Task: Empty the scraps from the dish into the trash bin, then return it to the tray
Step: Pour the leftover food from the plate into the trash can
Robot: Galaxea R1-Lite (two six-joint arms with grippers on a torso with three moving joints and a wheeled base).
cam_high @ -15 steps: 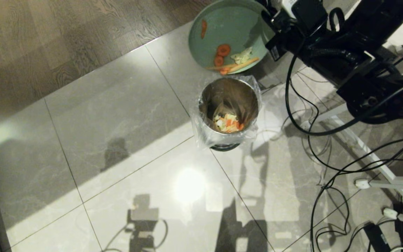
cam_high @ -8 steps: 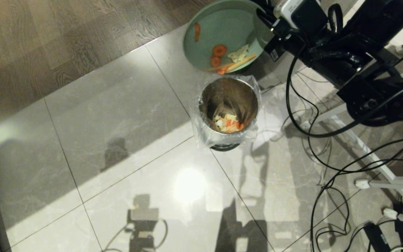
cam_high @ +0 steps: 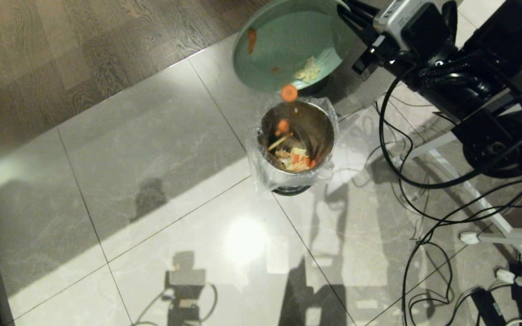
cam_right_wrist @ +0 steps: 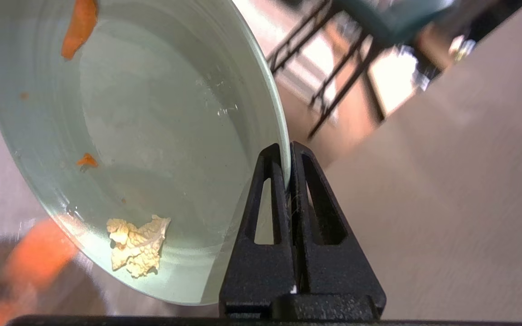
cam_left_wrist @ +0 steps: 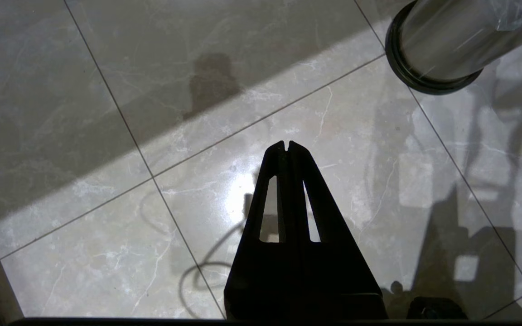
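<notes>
The mint-green dish [cam_high: 288, 40] hangs steeply tilted just beyond the trash bin [cam_high: 268, 174], a steel cylinder lined with a clear bag. My right gripper [cam_right_wrist: 287, 154] is shut on the dish's rim [cam_right_wrist: 270, 90]. One carrot round [cam_high: 289, 93] is in mid-air below the dish's low edge, and more scraps [cam_high: 282, 125] are dropping inside the bin onto those at its bottom [cam_high: 295, 158]. A pale leaf piece [cam_right_wrist: 136, 244] and a carrot stick [cam_right_wrist: 79, 27] still cling to the dish. My left gripper [cam_left_wrist: 287, 145] hangs shut over the tiles, holding nothing. The tray is out of view.
Black cables [cam_high: 424, 217] loop over the tiles to the right of the bin, beside white frame legs [cam_high: 492, 217] and a power strip [cam_high: 510, 276]. Wood flooring [cam_high: 84, 45] begins beyond the tiles at the far left.
The right gripper has tipped the dish more steeply and shifted it slightly left. The carrot rounds and sticks slid off its low edge and are falling into the bin.
</notes>
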